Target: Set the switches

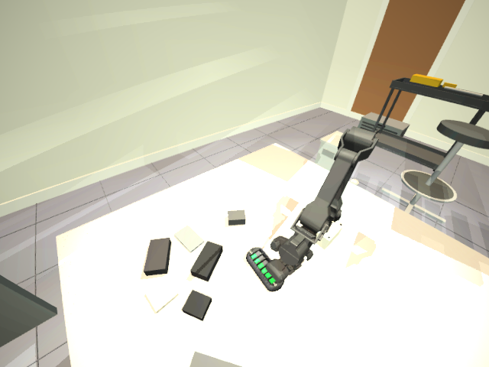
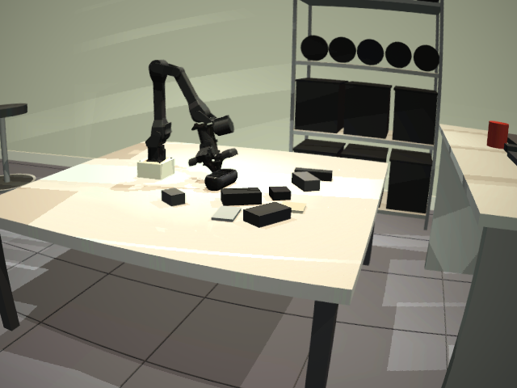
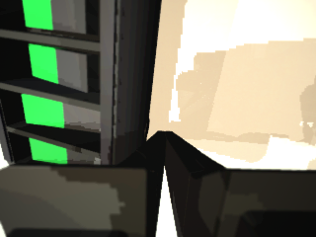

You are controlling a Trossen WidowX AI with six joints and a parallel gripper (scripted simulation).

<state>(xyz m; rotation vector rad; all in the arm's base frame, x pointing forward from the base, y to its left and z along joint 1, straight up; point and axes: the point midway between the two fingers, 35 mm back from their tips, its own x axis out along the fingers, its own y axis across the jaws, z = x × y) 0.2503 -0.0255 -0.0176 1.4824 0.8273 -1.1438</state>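
The dark grey controller unit [image 1: 258, 272] [image 2: 220, 180] [image 3: 133, 64] sits on its base on the bench [image 1: 335, 316] [image 2: 125, 225], switches up. The top view shows a row of green switch ends along its top. The wrist view shows four switches at the left, green ends toward the left; which ends are pressed is not clear. The underside label is hidden. My gripper [image 1: 278, 272] [image 2: 215, 170] [image 3: 164, 138] is shut and empty, pointing down. Its tips are at the unit's long side facing the arm base, beyond the switch row; contact cannot be told.
Dark blocks [image 1: 206, 261] [image 1: 157, 255] [image 1: 196, 304] and a small grey block [image 1: 236, 217] lie on the unit's far side from the arm. Flat pale plates [image 1: 189, 238] [image 2: 226, 213] lie among them. More dark blocks [image 2: 305, 180] [image 2: 319, 174] show at the right in the exterior view.
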